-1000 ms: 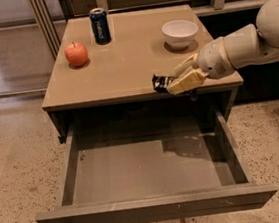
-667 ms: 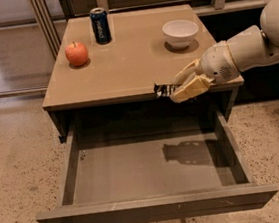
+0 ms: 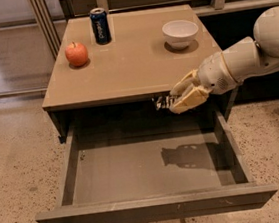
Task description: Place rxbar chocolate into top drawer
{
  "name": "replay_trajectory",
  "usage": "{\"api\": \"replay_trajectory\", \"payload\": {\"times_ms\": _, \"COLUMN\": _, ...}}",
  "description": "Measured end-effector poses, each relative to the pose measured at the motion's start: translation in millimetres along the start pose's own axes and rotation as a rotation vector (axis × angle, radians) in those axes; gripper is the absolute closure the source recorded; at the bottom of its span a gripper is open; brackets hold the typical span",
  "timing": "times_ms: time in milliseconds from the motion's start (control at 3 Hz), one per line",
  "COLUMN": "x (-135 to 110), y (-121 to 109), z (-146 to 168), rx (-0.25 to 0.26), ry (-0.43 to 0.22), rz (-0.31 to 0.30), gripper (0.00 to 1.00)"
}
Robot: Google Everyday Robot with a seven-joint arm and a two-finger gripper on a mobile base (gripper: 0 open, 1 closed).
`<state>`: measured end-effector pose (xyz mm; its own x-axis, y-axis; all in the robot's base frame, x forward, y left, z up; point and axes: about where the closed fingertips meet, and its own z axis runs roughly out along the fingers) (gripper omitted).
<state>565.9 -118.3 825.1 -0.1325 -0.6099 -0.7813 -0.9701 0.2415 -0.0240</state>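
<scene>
The top drawer point(image 3: 155, 208) is pulled wide open under the tan table; its flat grey bottom is bare. My gripper point(image 3: 171, 100) reaches in from the right and hangs over the back right part of the drawer, just in front of the table's front edge. It is shut on the rxbar chocolate point(image 3: 161, 102), a small black-wrapped bar whose end sticks out to the left of the cream fingers point(image 3: 189, 100). The gripper's shadow lies on the drawer bottom below it.
On the table point(image 3: 129, 69) stand a red apple point(image 3: 76, 53) at the left, a dark blue soda can point(image 3: 100, 25) behind it and a white bowl point(image 3: 180, 32) at the right. Speckled floor surrounds the table. A metal rail runs behind it.
My gripper has moved forward off the table's front edge and down, carrying the bar, and now hangs over the open drawer. Its shadow has moved forward in the drawer.
</scene>
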Motion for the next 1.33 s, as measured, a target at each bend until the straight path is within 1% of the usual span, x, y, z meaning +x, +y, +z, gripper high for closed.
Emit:
{"api": "replay_trajectory", "payload": {"times_ms": 333, "x": 35, "y": 32, "z": 23, "rx": -0.032, "ry": 0.033, "rz": 0.002, "gripper": 1.00}}
{"api": "replay_trajectory", "payload": {"times_ms": 667, "x": 90, "y": 69, "z": 67, "rx": -0.062, "ry": 0.041, "rz": 0.017, "gripper": 1.00}}
{"api": "replay_trajectory", "payload": {"times_ms": 1000, "x": 90, "y": 69, "z": 67, "rx": -0.062, "ry": 0.041, "rz": 0.017, "gripper": 1.00}}
{"api": "replay_trajectory", "payload": {"times_ms": 1333, "x": 112, "y": 67, "z": 85, "rx": -0.040, "ry": 0.032, "rz": -0.014, "gripper": 1.00}}
